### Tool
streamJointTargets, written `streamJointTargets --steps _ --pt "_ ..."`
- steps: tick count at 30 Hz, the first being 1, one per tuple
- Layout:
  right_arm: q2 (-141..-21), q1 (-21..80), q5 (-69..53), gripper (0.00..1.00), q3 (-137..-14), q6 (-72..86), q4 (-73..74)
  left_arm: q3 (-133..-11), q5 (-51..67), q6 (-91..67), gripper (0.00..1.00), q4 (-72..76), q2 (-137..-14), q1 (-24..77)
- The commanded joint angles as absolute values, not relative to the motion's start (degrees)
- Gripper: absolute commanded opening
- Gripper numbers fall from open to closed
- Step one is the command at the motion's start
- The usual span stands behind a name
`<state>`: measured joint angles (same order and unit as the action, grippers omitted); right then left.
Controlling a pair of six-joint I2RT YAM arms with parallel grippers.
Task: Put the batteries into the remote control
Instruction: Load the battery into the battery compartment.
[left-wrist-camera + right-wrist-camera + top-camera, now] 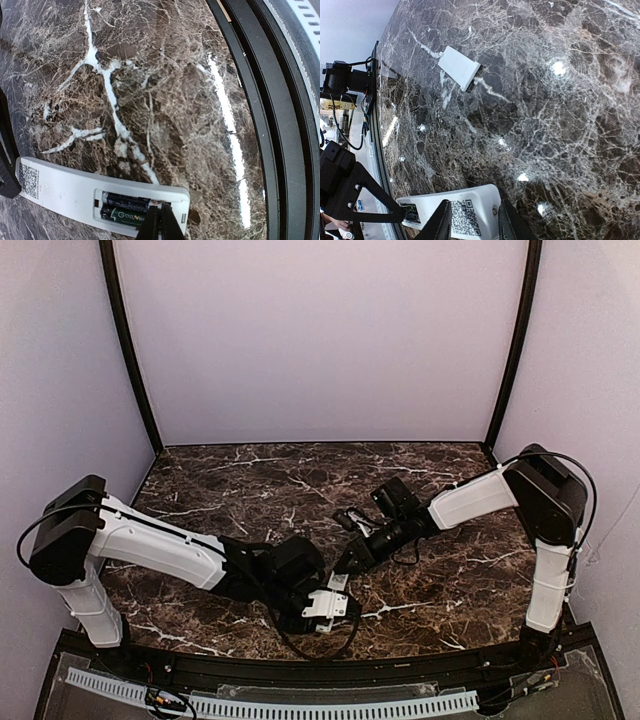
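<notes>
**A:** Where is the remote control (65, 192)?

**B:** Lower left of the left wrist view, flat on the marble table (175, 100), back side up. The compartment is uncovered. Two batteries (125, 208) lie side by side in it.

**A:** Tool state?

**B:** Left gripper (160, 217): tips pressed together with nothing between them, over the right part of the compartment at the bottom of the frame. Right gripper (472, 222): its fingers (442, 222) straddle the end with the square code, at the bottom of the right wrist view. I cannot tell whether they clamp it.

**A:** Hazards?

**B:** Three, in my judgement.
1. If the closed tip pushes down off-centre, a battery may tip out of its seat, or the remote may pivot on the smooth stone.
2. If the right grip is loose, any push slides the remote toward the black rim (260, 125).
3. The cover (460, 67) lies well apart, at the upper left of the right wrist view. The arm that fetches it must let go, which leaves the remote unbraced.

**A:** Polarity?

**B:** Not readable from here.
</notes>
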<state>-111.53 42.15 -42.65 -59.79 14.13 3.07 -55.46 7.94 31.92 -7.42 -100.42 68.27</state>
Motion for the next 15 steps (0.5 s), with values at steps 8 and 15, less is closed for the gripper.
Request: streamJointTargets --steps 8,15 --pt "-112.92 43.13 -44.06 0.31 -59.44 13.82 4.8 -57.7 0.97 30.61 0.07 -13.74 -106.85 67.15" --pt "-112.87 43.14 -44.11 0.31 -59.55 13.8 4.75 -59.82 0.7 30.04 0.13 -16.74 -106.92 67.15"
